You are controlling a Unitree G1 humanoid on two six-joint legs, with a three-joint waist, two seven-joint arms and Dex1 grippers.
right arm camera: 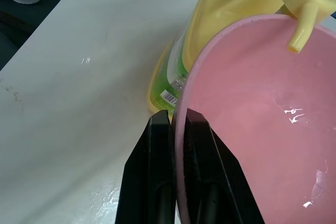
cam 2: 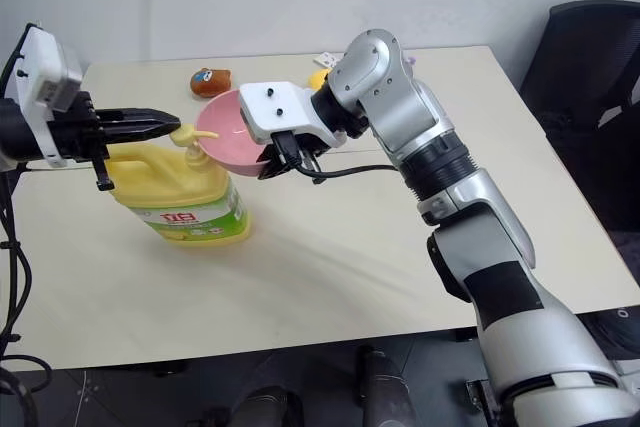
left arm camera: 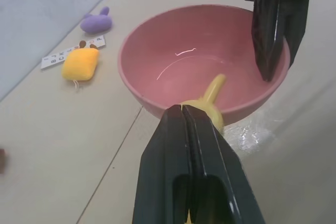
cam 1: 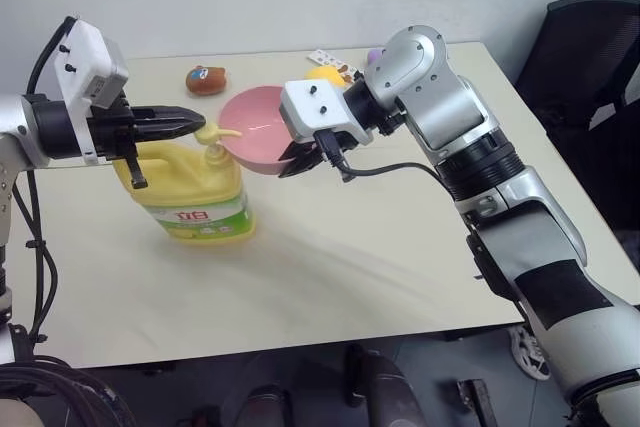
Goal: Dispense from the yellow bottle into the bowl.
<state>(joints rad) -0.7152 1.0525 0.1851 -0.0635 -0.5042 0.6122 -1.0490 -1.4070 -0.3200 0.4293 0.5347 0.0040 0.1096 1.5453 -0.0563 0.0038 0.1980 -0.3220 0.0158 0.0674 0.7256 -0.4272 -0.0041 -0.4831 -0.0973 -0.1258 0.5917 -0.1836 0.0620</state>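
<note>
Pinched on the rim of the bowl [cam 1: 256,129], the right end effector [cam 1: 300,159] holds it tilted under the spout of the yellow bottle [cam 1: 190,187]. Left end effector [cam 1: 190,123], fingers together, rests on the pump, arm level above the surface [cam 1: 400,257].

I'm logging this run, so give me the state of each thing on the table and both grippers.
yellow bottle: upright on the table, pump spout over the bowl.
bowl: tilted, lifted, rim clamped.
left gripper: shut, over the pump top.
right gripper: shut on the bowl's rim.
yellow plush: lying on the table.
purple plush: lying on the table.
</note>
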